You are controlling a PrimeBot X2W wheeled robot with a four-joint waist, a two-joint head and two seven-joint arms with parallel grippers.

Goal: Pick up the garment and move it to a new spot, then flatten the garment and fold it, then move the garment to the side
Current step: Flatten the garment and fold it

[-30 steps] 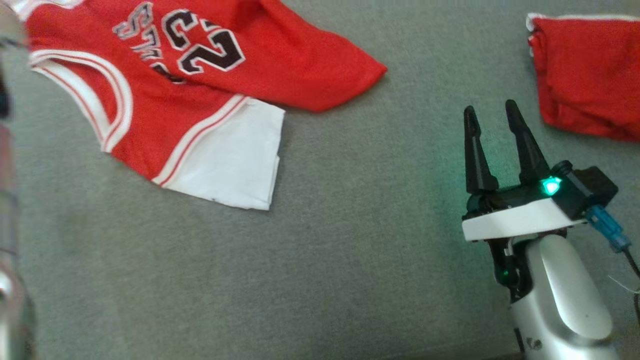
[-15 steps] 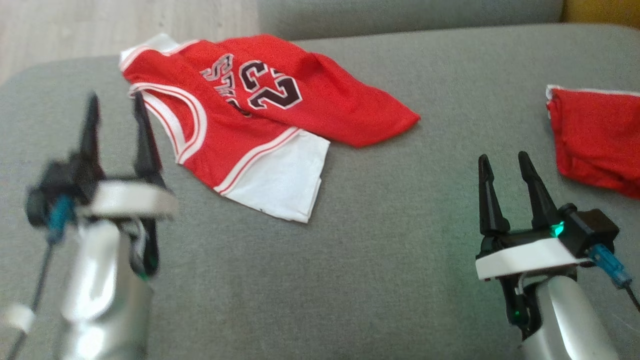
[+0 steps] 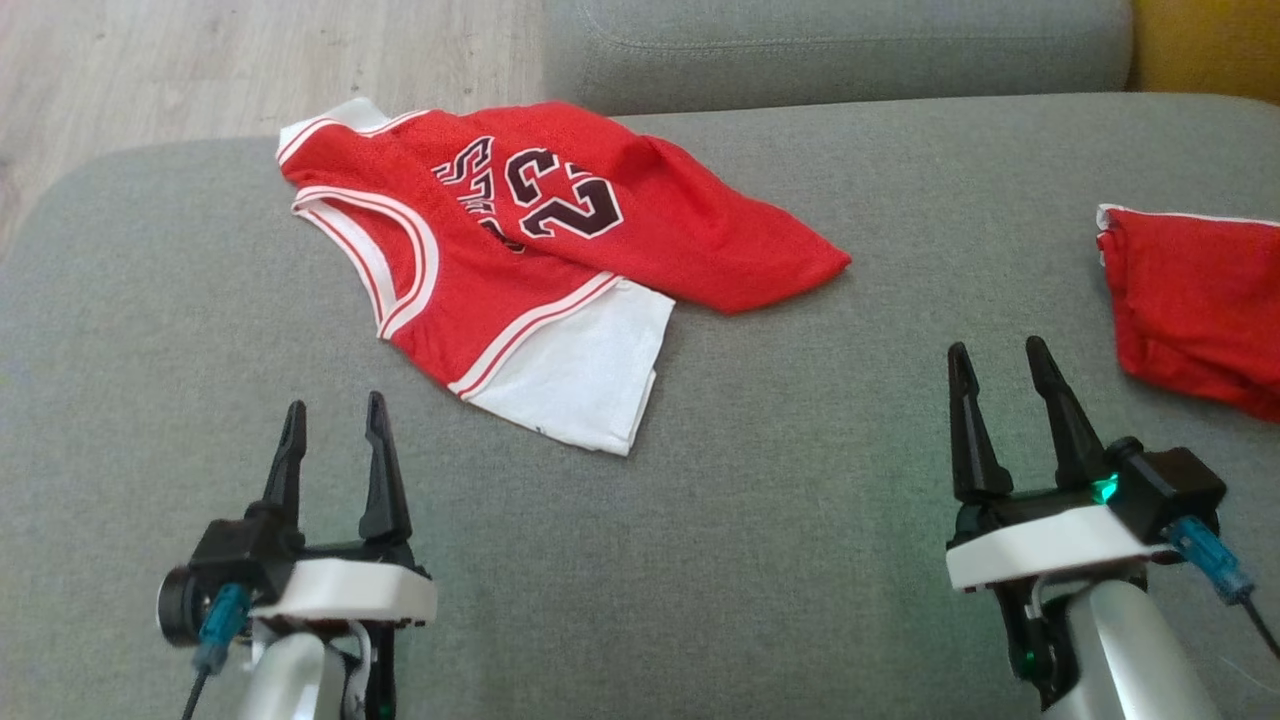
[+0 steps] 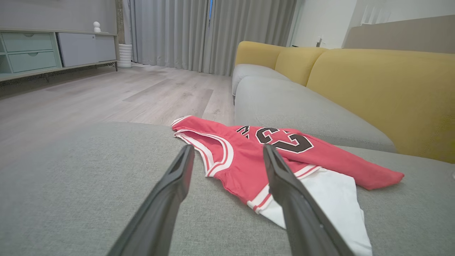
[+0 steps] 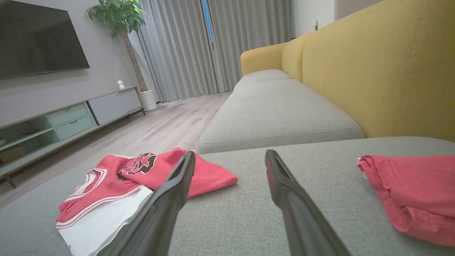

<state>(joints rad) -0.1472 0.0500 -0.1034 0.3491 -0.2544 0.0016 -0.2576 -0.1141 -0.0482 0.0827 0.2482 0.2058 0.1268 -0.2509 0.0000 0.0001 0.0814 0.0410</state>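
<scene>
A red basketball jersey (image 3: 560,230) with white trim, a white inner side and the number 23 lies rumpled on the grey sofa seat (image 3: 760,480), left of centre and toward the back. The same garment (image 4: 256,156) shows in the left wrist view, and the jersey (image 5: 117,185) lies at the lower left of the right wrist view. My left gripper (image 3: 333,412) hovers open over bare cushion, in front of the jersey. Off to the right, my right gripper (image 3: 998,350) is open too, with nothing between its fingers.
A second red cloth (image 3: 1200,300) lies folded at the sofa's right edge. The yellow backrest (image 5: 384,67) rises behind the seat. Another grey cushion (image 3: 830,50) adjoins at the back. Wooden floor (image 3: 200,70) lies past the seat's far left corner.
The head camera has tilted up, so everything sits lower in the view. My left arm has come into view from the left and settled at the lower left. Nothing was grasped.
</scene>
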